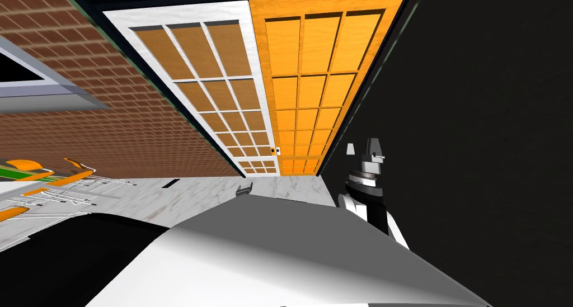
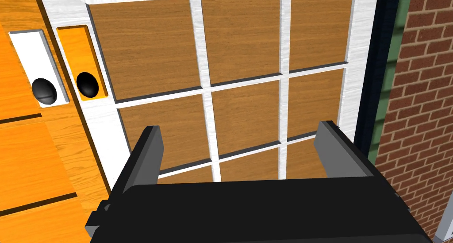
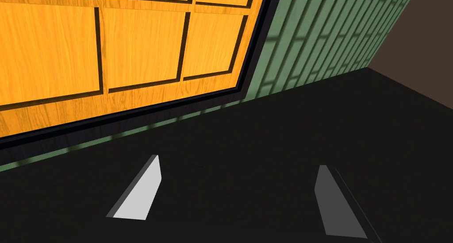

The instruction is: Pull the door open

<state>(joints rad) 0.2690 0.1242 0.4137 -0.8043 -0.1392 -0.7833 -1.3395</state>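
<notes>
A double door stands ahead: a white-framed leaf with brown panels (image 1: 215, 91) (image 2: 239, 76) and an orange leaf (image 1: 313, 80) (image 3: 88, 45). Where the leaves meet sit two black knobs. One is on an orange plate on the white leaf (image 2: 87, 84), the other on a white plate on the orange leaf (image 2: 44, 91). My left gripper (image 2: 241, 149) (image 1: 244, 189) is open, facing the white leaf's lower panels, off to the side of the knobs and apart from them. My right gripper (image 3: 236, 196) (image 1: 361, 148) is open beside the dark side wall, facing the orange leaf's top corner.
A red brick wall (image 1: 112, 108) (image 2: 424, 98) runs beside the white leaf, with a window (image 1: 33, 80) in it. Green wall (image 3: 318, 36) borders the orange leaf. Orange chairs with thin white legs stand at a table on the marble floor (image 1: 184, 194). A black area (image 1: 481, 124) lies to the right.
</notes>
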